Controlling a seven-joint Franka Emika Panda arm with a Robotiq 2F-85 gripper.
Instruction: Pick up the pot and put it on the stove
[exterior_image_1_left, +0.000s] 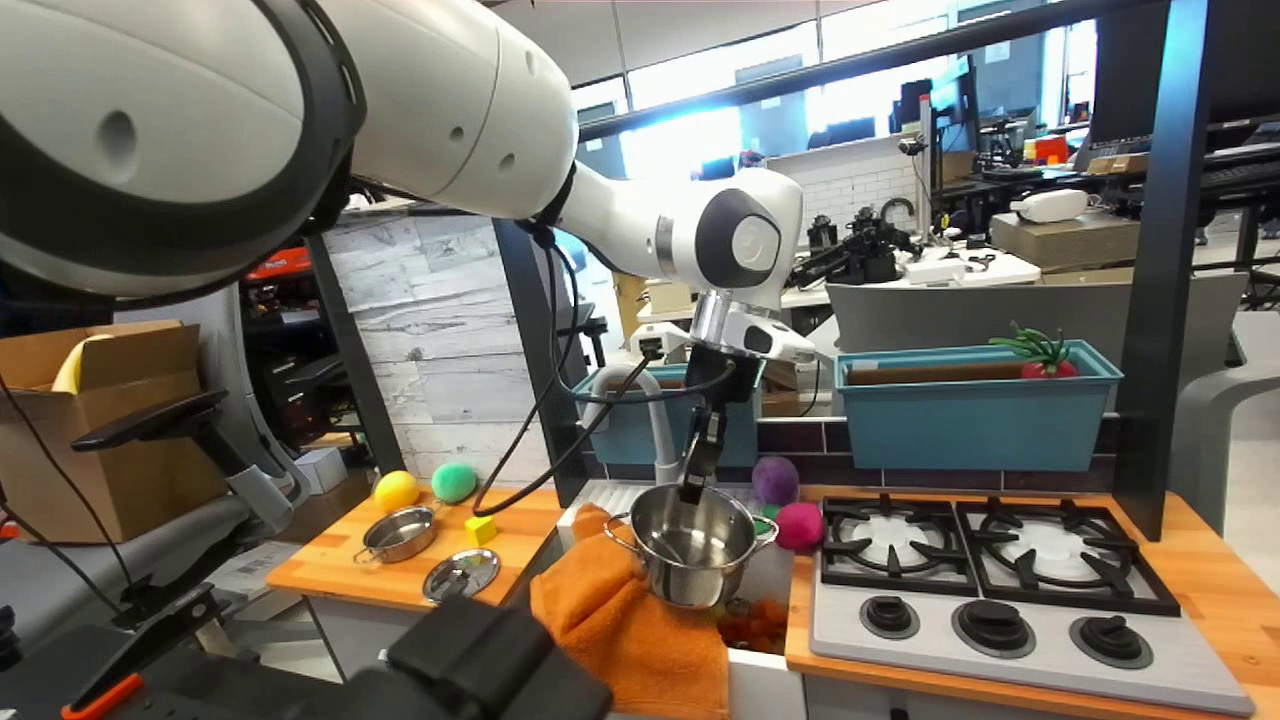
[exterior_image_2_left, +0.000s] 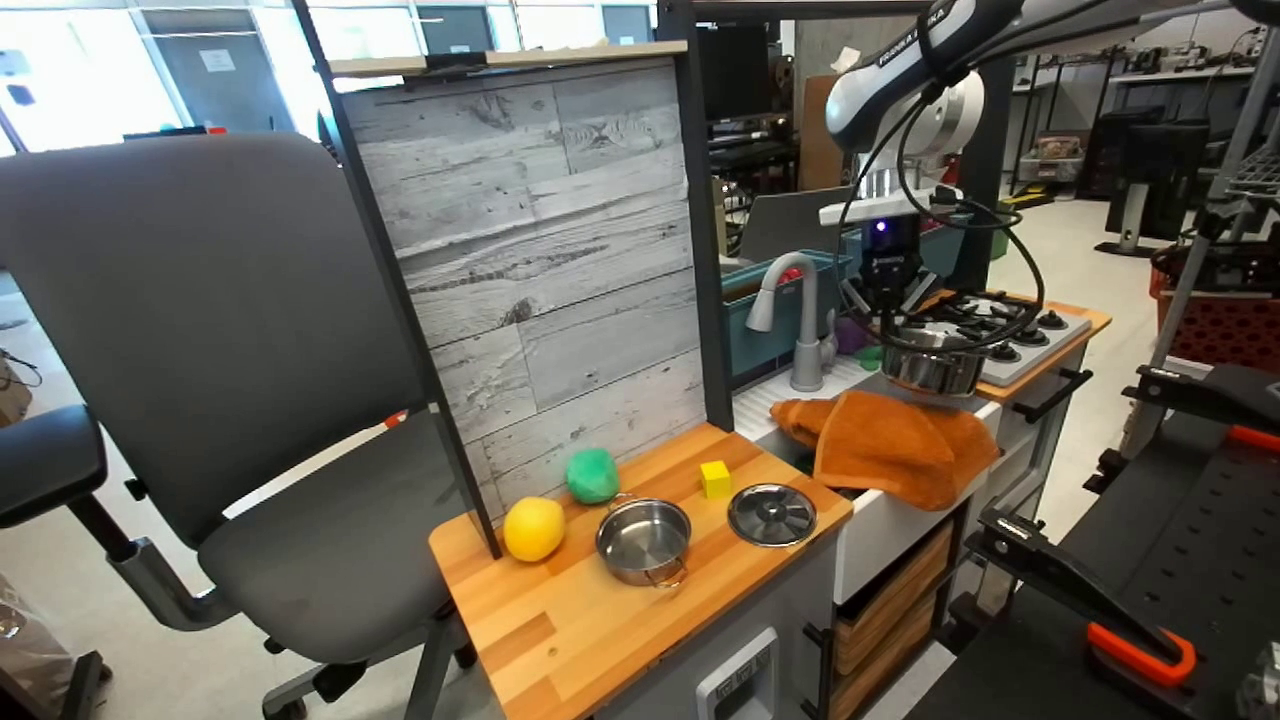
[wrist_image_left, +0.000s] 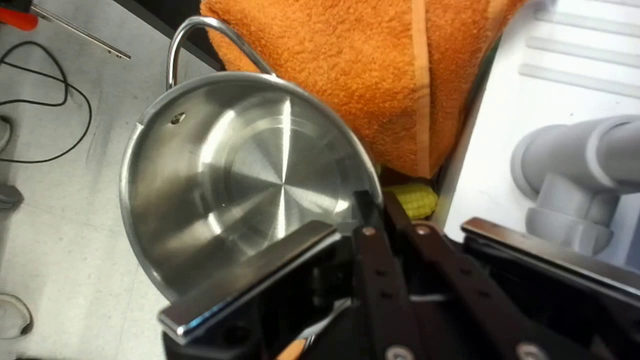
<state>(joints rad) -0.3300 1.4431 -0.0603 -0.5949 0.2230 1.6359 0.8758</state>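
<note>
Holding the pot (wrist_image_left: 250, 175) by its wall, we have the jaws of the gripper (wrist_image_left: 382, 206) pressed together on the metal, one fingertip inside the rim and its partner outside. The pot's body hangs close to upright, not under the jaws but off to the inner fingertip's side, toward the front of the sink (exterior_image_1_left: 765, 690). Lower than the jaws, the orange towel (exterior_image_1_left: 635, 635) drapes over the sink's edge; we cannot tell whether the pot's base clears the cloth. The faucet (exterior_image_2_left: 808, 340) stands past the outer fingertip.

Our next move turns on where the stove (exterior_image_1_left: 1052, 625) lies: sideways from the jaws, on the side away from the small pan (exterior_image_2_left: 643, 545), with the pot not yet over it. The pot's long axis, handle to handle, runs roughly along that same line, so one handle (exterior_image_1_left: 772, 528) points toward the nearer burner grate (exterior_image_1_left: 892, 565). With a single arm, there is no nearer hand to choose.

We judge that the jaws must go across high enough for that handle and the base to pass above the grate, and miss the pink ball (exterior_image_1_left: 800, 526) near the stove's edge. As the pot sits offset from the jaws, we should line up its middle, not the fingertips, with the burner. A knock could turn it about its one pinched spot.
</note>
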